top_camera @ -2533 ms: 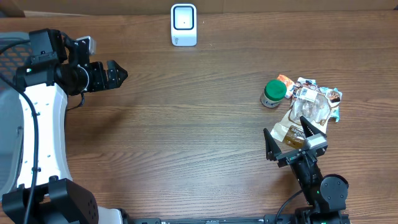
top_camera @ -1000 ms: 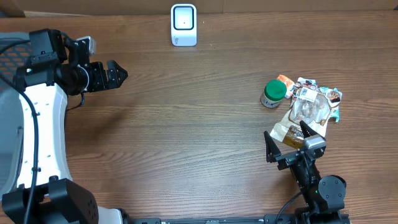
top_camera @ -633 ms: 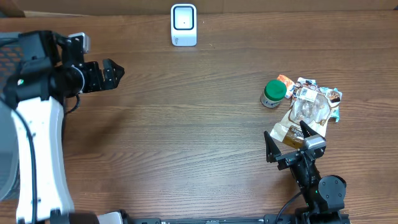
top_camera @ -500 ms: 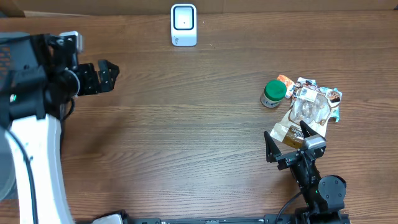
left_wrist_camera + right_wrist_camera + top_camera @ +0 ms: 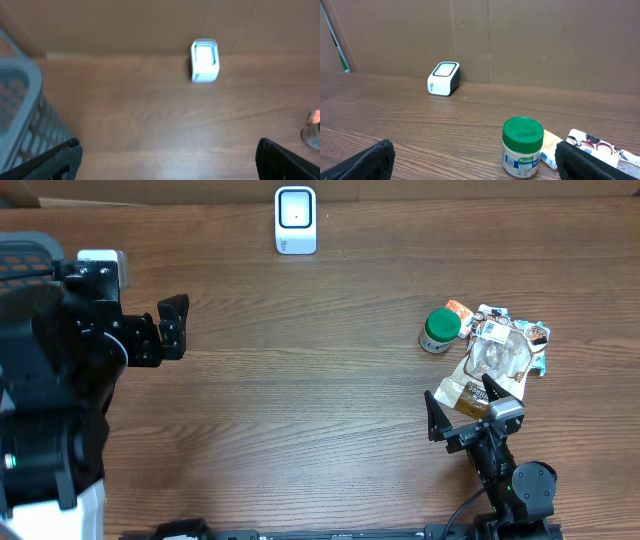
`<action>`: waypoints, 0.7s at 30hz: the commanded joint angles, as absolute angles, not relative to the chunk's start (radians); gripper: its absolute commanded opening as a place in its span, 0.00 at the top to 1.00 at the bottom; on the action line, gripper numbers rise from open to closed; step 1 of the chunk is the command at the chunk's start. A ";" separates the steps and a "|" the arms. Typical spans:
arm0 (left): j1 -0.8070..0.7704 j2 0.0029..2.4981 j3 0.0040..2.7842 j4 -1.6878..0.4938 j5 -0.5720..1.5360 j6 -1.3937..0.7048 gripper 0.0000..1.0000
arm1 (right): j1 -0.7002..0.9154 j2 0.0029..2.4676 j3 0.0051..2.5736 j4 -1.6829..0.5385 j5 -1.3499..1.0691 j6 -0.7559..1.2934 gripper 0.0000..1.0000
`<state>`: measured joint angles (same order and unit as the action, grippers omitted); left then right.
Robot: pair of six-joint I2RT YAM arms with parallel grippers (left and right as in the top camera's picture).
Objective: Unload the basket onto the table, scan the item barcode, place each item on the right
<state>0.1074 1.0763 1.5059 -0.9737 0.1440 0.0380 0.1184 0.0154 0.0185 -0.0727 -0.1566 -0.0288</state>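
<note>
While both claws stand spread wide and hold nothing, stock lies as follows. Left gripper: at the wooden table's left side, well apart from the white barcode scanner at the far edge. Right gripper: at the near end of the snack packet pile. Green-lidded Knorr jar: upright, just beside that pile's left edge.

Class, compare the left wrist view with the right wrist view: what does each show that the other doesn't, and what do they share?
Only left wrist: a grey mesh basket at its left edge. Only right wrist: a white printed packet at its right edge. Both: the white scanner by the cardboard wall, and the green-lidded jar with a packet beside it, on the wooden table.
</note>
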 commanded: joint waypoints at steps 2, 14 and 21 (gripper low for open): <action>0.078 0.964 1.378 -0.840 0.203 0.169 0.00 | 0.122 0.003 0.008 -0.069 -0.157 -0.024 0.00; 0.078 0.547 0.651 -0.202 0.348 0.371 0.00 | 0.122 0.003 0.008 -0.070 -0.157 -0.024 0.00; 0.078 0.301 0.268 0.095 0.348 0.390 0.00 | 0.123 0.003 0.008 -0.069 -0.157 -0.024 0.00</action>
